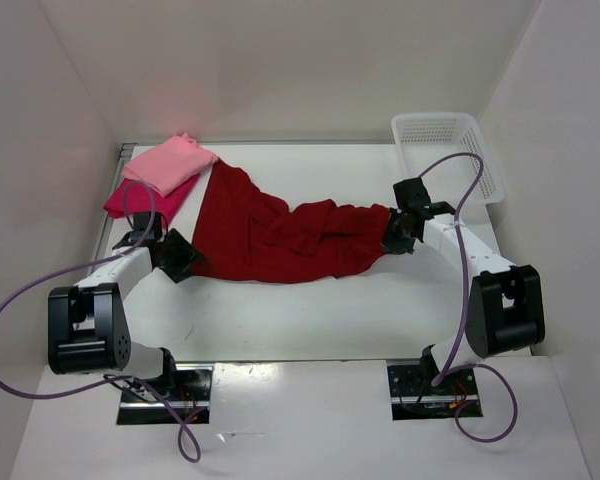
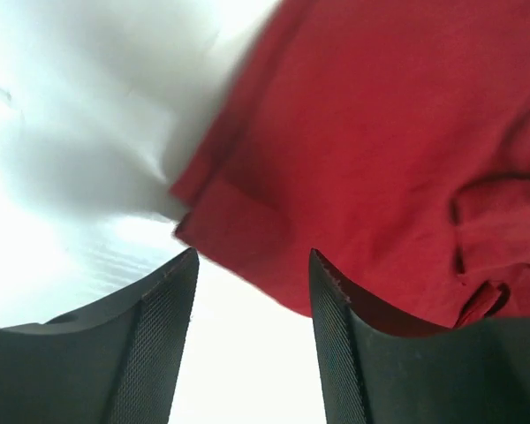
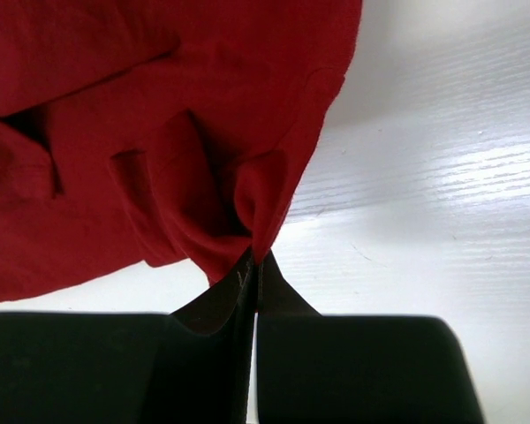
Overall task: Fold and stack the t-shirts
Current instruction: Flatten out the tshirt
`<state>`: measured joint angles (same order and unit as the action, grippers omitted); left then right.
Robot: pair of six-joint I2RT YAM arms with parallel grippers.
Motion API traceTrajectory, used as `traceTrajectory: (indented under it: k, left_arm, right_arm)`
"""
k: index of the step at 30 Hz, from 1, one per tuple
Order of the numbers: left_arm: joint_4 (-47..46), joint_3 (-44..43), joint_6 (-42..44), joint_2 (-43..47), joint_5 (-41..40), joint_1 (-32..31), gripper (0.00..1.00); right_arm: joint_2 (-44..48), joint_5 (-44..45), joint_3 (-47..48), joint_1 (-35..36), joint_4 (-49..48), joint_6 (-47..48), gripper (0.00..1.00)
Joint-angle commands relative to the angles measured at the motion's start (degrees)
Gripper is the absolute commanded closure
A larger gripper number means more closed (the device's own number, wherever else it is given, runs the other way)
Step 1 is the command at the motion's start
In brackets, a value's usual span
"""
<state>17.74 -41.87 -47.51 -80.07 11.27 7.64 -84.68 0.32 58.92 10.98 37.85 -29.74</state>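
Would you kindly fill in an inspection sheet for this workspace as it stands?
Surface: white table, glossy.
Job's things: dark maroon shirt lies unfolded across the middle; light pink shirt lies on crimson-magenta shirt, far left.
Clutter: white mesh basket, far right corner.
Grippers: left gripper open at the maroon shirt's left edge; right gripper shut on its right end.
Cables: purple cables loop from both arms.
Surroundings: white walls on three sides.
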Motion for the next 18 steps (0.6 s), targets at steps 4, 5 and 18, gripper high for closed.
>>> traceTrajectory:
  k: [4,5,18]
  left_arm:
    - [-5.34,1.96,-8.65,-1.75,2.10,0.45,0.46]
    - [-5.34,1.96,-8.66,-1.75,2.09,0.45,0.47]
    - [-4.05,-6.20,-4.96,-10.99,2.79,0.45,1.00]
  right_arm:
    - [0.13,-2.16,0.85,-0.44,-3.12,1.35,1.00]
    - [0.66,-2.16,0.85,-0.44,-3.13,1.35,1.00]
    - [-0.48,-3.22,3.49,-0.44,-3.66,2.40,1.00]
